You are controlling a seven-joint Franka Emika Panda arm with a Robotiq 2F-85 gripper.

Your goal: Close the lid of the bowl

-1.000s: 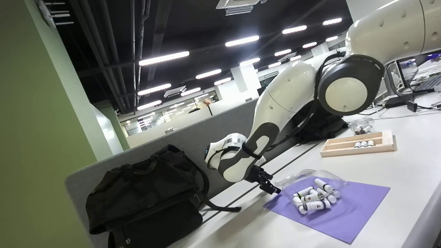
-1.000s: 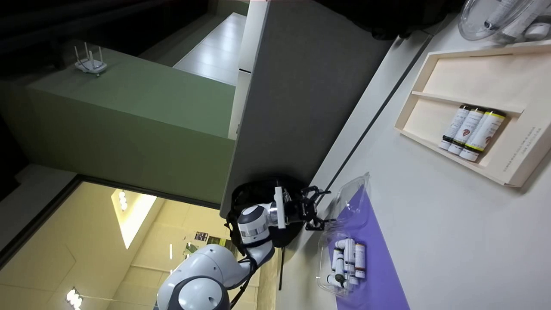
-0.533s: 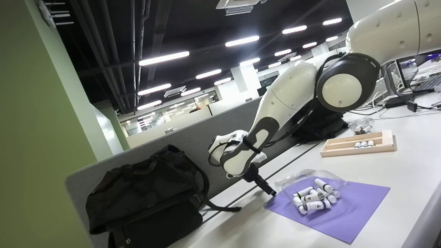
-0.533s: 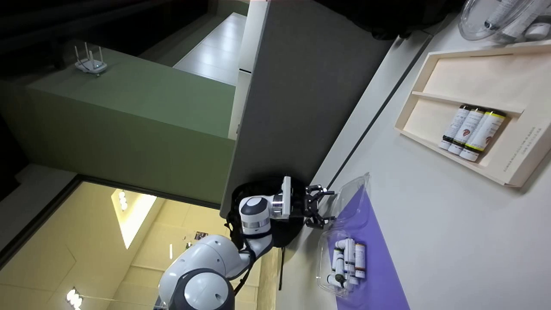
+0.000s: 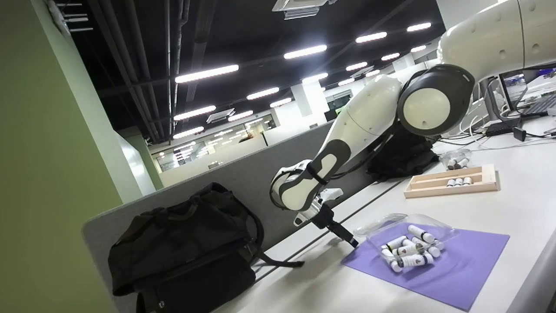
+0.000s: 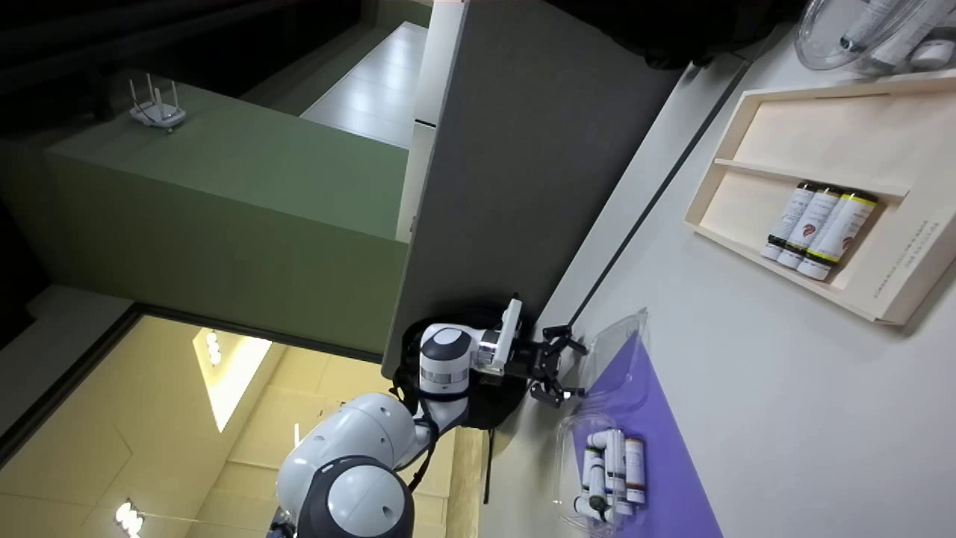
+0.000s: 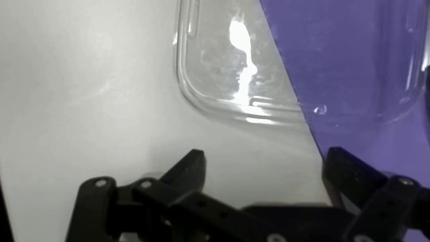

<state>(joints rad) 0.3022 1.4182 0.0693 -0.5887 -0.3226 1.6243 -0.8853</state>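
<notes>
In the bowl (image 6: 565,467) lie heaped bottles (image 6: 615,452); a wooden tray (image 6: 821,131) sits apart.

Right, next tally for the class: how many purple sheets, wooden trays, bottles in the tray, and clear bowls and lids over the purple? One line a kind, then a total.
Purple sheet: 1
Wooden tray: 1
Tray bottles: 3
Bowl: 1
Lid: 1
Total: 7
</notes>
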